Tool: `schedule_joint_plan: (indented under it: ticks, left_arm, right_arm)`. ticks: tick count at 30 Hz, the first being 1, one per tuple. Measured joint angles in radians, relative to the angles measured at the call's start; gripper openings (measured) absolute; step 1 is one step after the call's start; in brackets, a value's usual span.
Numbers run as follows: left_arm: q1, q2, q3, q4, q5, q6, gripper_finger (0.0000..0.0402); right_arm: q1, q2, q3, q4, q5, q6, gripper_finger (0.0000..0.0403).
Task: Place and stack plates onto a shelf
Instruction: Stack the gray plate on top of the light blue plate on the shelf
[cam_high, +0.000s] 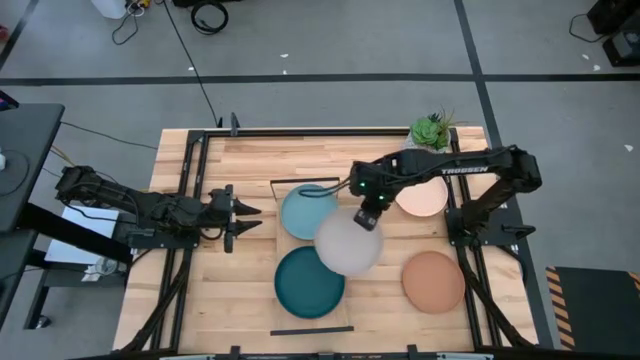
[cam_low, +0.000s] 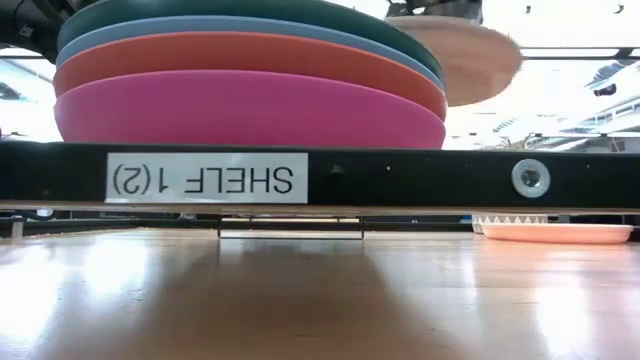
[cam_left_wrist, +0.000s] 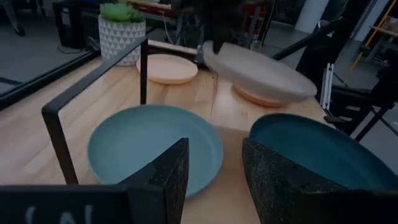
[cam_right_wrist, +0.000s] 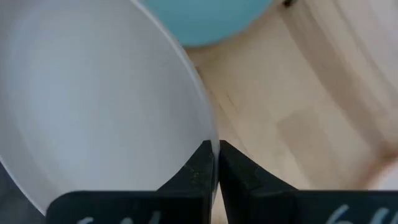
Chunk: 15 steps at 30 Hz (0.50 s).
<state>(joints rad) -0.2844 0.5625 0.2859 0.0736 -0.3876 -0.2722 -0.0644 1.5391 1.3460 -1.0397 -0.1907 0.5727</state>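
Presently the right gripper (cam_high: 368, 217) pinches the rim of the grey plate (cam_high: 349, 242); in the right wrist view its two dark fingers (cam_right_wrist: 200, 168) are pressed onto the thin white-grey rim (cam_right_wrist: 208, 134); the plate hangs tilted, clear of the wood, over the middle of the shelf's right long side. Under its edges lie the pale aqua plate (cam_high: 303, 211) at the shelf's far end and the dark teal plate (cam_high: 308, 283) at the near end; seen from above the grey plate overlaps both.

The left gripper (cam_high: 243, 219) waits near the worktop's left edge, fingers (cam_left_wrist: 168, 177) spread apart, pointing toward the aqua plate (cam_left_wrist: 152, 144); bare wood lies between it and the shelf's left long side.

The shelf is a light-wood plank with thin black bar ends (cam_left_wrist: 93, 84); the plates are round, shallow, matte, smooth-rimmed. The peach plate (cam_high: 422, 197) lies near the worktop's far right corner beside a potted plant (cam_high: 432, 130); the terracotta plate (cam_high: 433, 281) lies toward the right edge, apart from the shelf.

The low view shows a black bar labelled SHELF 1(2) in mirrored letters (cam_low: 208, 178), carrying a stack (cam_low: 250, 75): magenta at the bottom, then orange, blue, dark teal.

The worktop (cam_high: 250, 165) is pale planked wood; grey floor with cables around.
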Motion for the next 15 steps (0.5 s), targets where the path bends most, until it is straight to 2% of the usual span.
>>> schedule_joint_plan:
  ticks: [5, 15]
  left_arm:
    - [0.000, 0.000, 0.000, 0.024, -0.001, -0.002, 0.0155]
    - [0.000, 0.009, 0.000, 0.039, -0.019, -0.004, 0.0155]
  right_arm:
    - [-0.028, 0.047, 0.000, 0.109, -0.017, 0.092, 0.0023]
    - [-0.093, 0.079, 0.000, 0.166, -0.009, 0.070, 0.0023]
